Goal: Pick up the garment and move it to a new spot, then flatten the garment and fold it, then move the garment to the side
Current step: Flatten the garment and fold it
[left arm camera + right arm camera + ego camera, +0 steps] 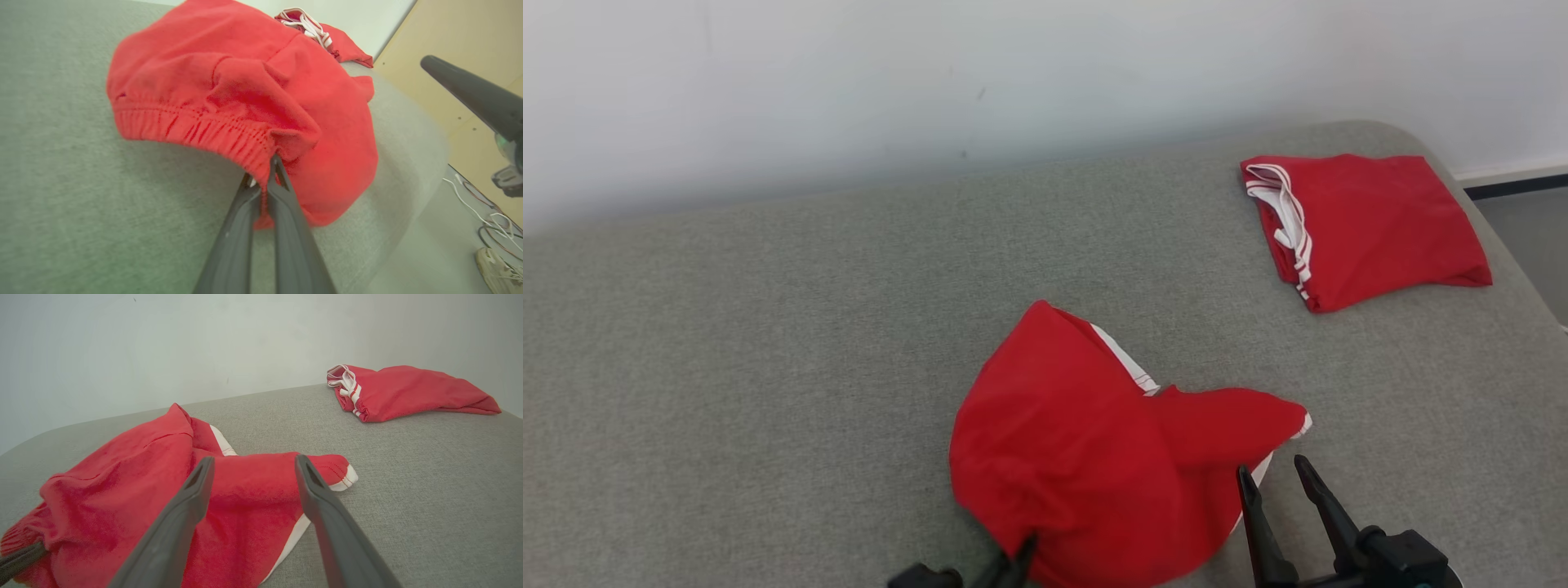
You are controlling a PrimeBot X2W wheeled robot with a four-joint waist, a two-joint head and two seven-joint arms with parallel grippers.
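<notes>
Left gripper (265,173) is clamped tight on the ruched elastic waistband (192,128) of the red shorts (1086,449), a soft crumpled mound with white-piped hems at the near middle of the grey woven cushion (768,367). Right gripper (1274,469) hangs just beside the hem, long fingers spread wide, holding nothing. A second red pair (1380,224) lies folded flat at the far right corner.

Grey padded bed (768,327) with two red pieces lying on it.
I see a crumpled red garment (1078,457) near the front edge, white trim showing, and a folded red garment (1372,224) well apart by the far right rounded corner.
</notes>
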